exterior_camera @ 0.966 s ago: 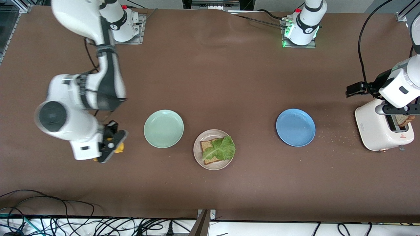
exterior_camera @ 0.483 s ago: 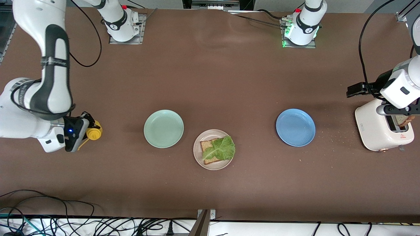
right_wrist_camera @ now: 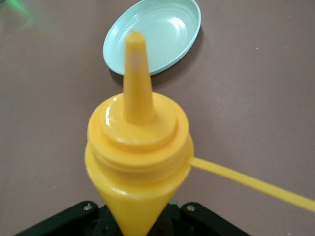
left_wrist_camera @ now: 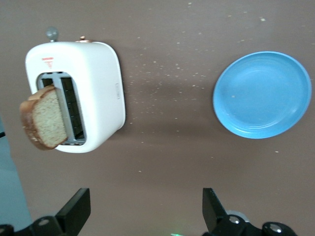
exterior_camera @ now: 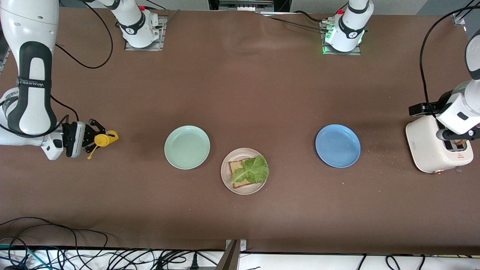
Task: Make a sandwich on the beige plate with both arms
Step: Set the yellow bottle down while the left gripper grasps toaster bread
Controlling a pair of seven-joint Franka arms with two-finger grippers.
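Since the earlier frame: right claw [exterior_camera: 98, 140], pinching a yellow sauce bottle [exterior_camera: 101, 139], has swung out toward the right arm's end of the table [exterior_camera: 240, 93]; left claw [exterior_camera: 458, 139], fingers spread, has dipped slightly over the toaster [exterior_camera: 431, 148]. Beige plate [exterior_camera: 227, 179]: bread slice [exterior_camera: 237, 167] under lettuce leaf [exterior_camera: 252, 169], no top slice. Mint-green plate [exterior_camera: 187, 147], blue plate [exterior_camera: 338, 145]: empty; toaster holds one raised slice [left_wrist_camera: 44, 118], best straddled squarely by its flat faces before closing.
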